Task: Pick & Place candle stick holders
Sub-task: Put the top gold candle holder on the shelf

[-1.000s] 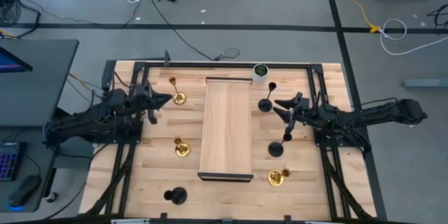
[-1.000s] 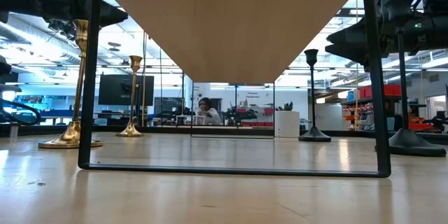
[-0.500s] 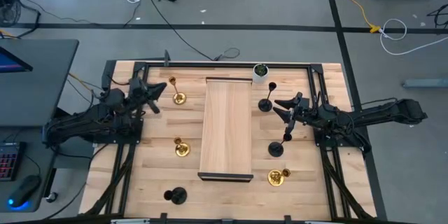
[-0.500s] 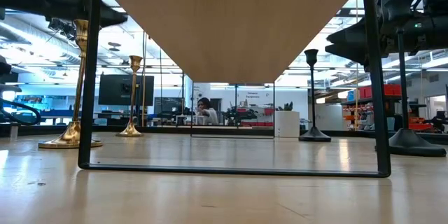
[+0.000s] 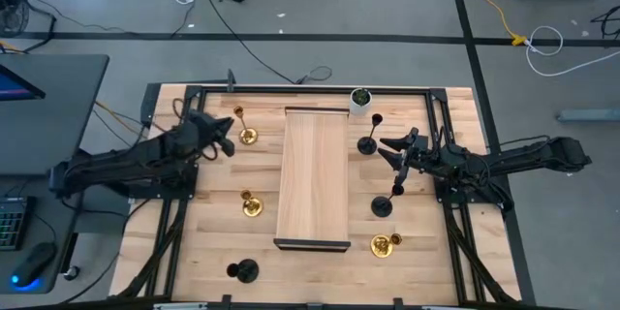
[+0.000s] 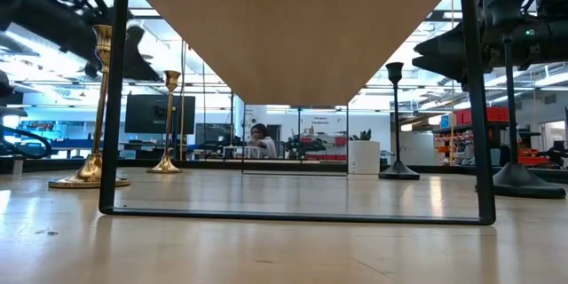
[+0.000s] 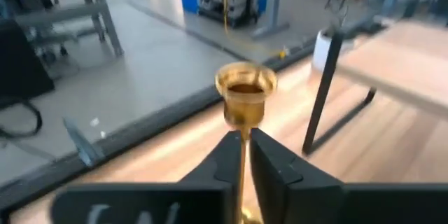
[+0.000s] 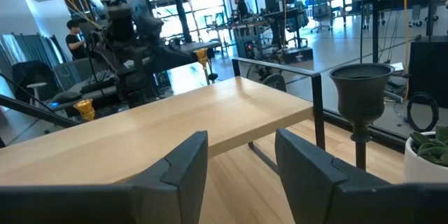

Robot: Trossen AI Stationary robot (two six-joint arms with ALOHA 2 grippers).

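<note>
— So, where's the gold holder (image 5: pixel 248 135) you're after?

— Upper left of the high view, upright, left of the wooden shelf (image 5: pixel 313 177). In my left wrist view its stem runs straight up between the left gripper (image 7: pixel 244 155) fingers, which are slightly open. The right gripper (image 5: pixel 389 147) hangs released.

Right gripper (image 8: pixel 238 171): two dark fingers (image 8: pixel 178 175) parted at the frame's bottom, nothing between them. Black candle stick holder (image 8: pixel 360 101) upright at right, white pot (image 8: pixel 427 161) at the right edge. Raised wooden shelf (image 8: pixel 154 129) across centre; the other arm (image 8: pixel 136 35) and a gold candle stick holder (image 8: pixel 202 57) at upper left.
</note>
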